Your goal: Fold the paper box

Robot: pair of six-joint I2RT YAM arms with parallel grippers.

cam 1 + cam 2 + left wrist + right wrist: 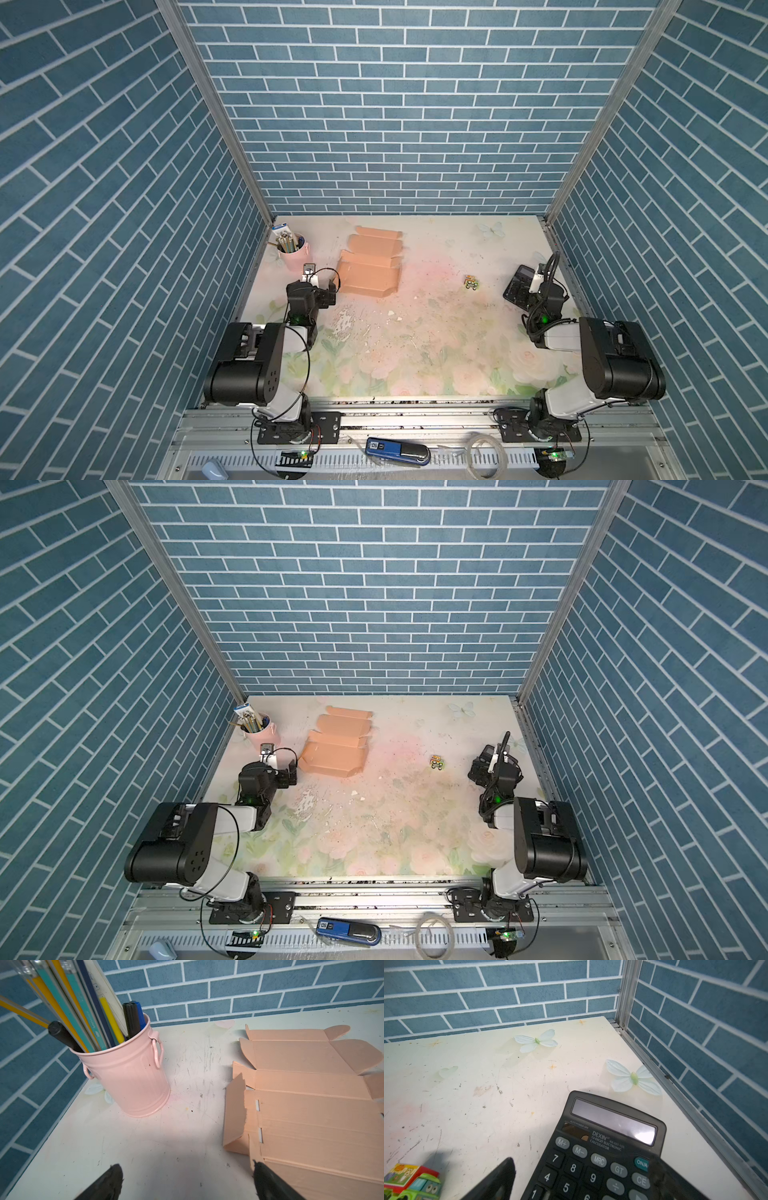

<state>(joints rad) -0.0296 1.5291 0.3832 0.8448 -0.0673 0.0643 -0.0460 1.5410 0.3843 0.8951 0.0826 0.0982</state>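
Over by the left wall stands a pink bucket point(293, 250) full of pens. It is ahead of the left gripper point(323, 286) and out past its outer finger point(115, 1173), well clear of it. That gripper's fingers are spread wide and hold nothing, and bare table point(176, 1126) shows between them. The inner finger point(262, 1171) has its tip right at the near corner of the paper box point(311, 1109); whether it touches the card I can't tell. The paper box lies ahead of that finger and off to its far side. It is an opened-out tan sheet, mostly flat, with one side flap standing up on the edge nearest the fingers. Farther right, a little toy truck point(471, 283) sits near the right gripper point(583, 1167), outside its inner finger. These fingers too are spread wide and empty. One is over the table, the other above the keys of a black calculator point(604, 1142) that reaches forward from between them.
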